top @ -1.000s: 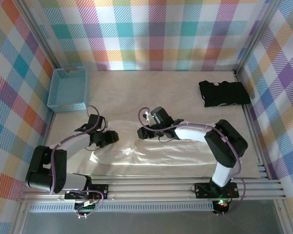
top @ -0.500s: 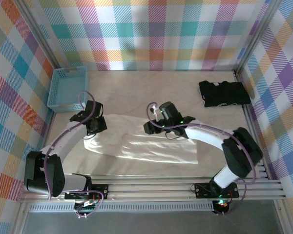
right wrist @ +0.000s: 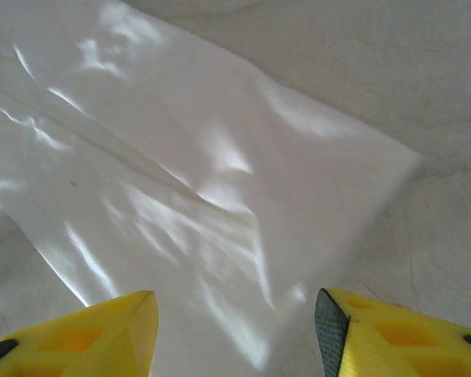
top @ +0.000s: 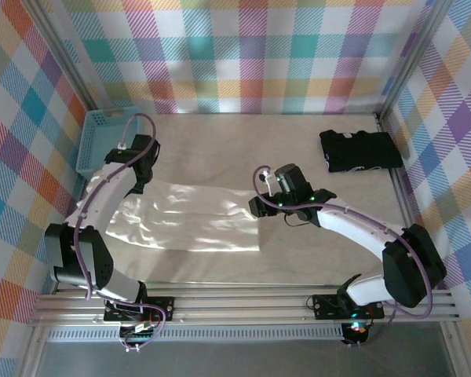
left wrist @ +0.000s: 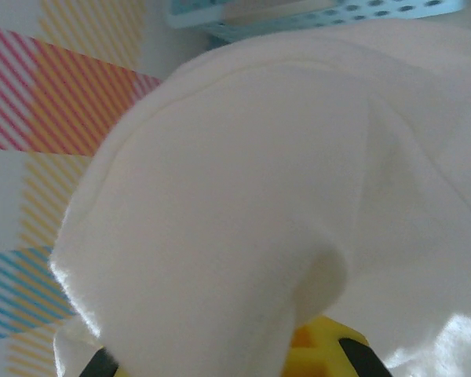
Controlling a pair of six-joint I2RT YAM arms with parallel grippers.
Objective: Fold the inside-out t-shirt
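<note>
T-shirt (top: 196, 225) pinched in left claw (top: 138, 179); right claw (right wrist: 235, 312) open.

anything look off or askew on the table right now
Nothing is spilled or damaged. The t-shirt is bunched and lifted at its left end in the shut left gripper, beside the blue basket; the rest lies flat.

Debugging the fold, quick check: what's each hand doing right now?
Left hand: closed, gripping the t-shirt.
Right hand: open, holding nothing, above the t-shirt.
</note>
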